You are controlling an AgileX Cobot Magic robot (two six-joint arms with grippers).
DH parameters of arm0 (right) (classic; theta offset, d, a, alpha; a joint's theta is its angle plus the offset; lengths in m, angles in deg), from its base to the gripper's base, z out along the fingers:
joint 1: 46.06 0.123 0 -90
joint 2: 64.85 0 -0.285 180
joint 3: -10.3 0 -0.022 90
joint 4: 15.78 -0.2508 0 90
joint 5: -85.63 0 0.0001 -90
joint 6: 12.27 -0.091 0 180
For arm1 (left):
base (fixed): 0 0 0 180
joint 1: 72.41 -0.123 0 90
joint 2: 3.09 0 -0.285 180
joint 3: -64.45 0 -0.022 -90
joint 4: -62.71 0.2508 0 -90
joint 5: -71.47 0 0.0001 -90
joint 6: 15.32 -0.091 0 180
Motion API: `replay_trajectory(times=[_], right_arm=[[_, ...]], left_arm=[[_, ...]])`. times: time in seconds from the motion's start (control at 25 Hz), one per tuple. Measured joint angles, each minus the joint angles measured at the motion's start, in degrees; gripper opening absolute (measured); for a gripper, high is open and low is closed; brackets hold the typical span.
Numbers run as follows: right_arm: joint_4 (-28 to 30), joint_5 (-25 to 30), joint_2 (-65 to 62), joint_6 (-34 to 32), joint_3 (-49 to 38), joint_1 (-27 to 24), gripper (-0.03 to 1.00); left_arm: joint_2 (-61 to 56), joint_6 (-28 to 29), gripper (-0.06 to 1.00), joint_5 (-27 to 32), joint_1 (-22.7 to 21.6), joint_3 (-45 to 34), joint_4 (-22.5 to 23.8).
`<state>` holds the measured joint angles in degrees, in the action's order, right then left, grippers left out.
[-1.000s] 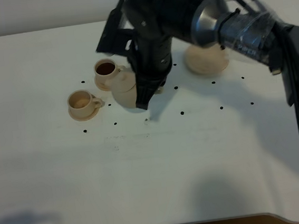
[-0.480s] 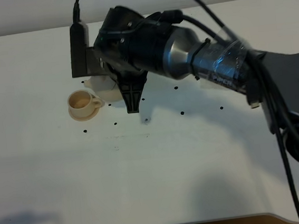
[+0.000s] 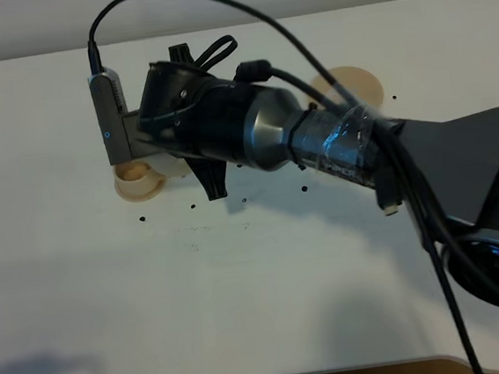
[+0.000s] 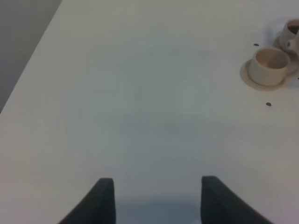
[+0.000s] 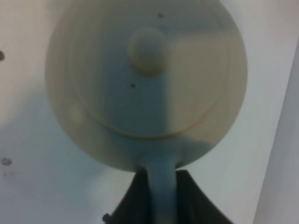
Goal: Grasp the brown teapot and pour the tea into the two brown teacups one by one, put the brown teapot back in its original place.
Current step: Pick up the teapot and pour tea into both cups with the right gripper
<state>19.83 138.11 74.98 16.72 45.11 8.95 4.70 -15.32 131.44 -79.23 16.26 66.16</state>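
Note:
My right gripper [image 5: 161, 189] is shut on the loop handle of the beige-tan teapot [image 5: 147, 79], whose knobbed lid fills the right wrist view. In the high view the right arm reaches across to the left. It hides most of the teapot [image 3: 175, 165] and all of the far cup. The near teacup [image 3: 136, 175] on its saucer shows partly at the arm's left edge, with the teapot right beside it. The left wrist view shows this cup [image 4: 270, 64], pale inside, and the far cup [image 4: 292, 32] with dark tea. My left gripper [image 4: 156, 200] is open and empty over bare table.
The wide tan saucer-like disc [image 3: 350, 84] lies bare at the back, right of the arm. Small black dots mark the white table [image 3: 241, 285]. Cables loop over the right arm. The table's left edge shows in the left wrist view.
My right arm has swung left and rolled over with the teapot, from beside the far cup to over the near cup. It now covers the far cup.

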Motion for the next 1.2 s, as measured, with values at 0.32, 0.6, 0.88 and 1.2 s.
replay_trajectory(times=[0.32,0.6,0.88,1.2], right_arm=[[4.6,-1.6,0.6,0.0,0.1,0.0,0.09],[6.9,-2.7,1.9,0.0,0.3,0.0,0.09],[8.8,-3.3,1.9,0.0,0.3,0.0,0.09],[12.2,-3.9,2.1,0.5,0.3,0.9,0.09]], left_arm=[[0.0,0.0,0.44,0.0,0.0,0.0,0.0],[0.0,0.0,0.44,0.0,0.0,0.0,0.0],[0.0,0.0,0.44,0.0,0.0,0.0,0.0],[0.0,0.0,0.44,0.0,0.0,0.0,0.0]])
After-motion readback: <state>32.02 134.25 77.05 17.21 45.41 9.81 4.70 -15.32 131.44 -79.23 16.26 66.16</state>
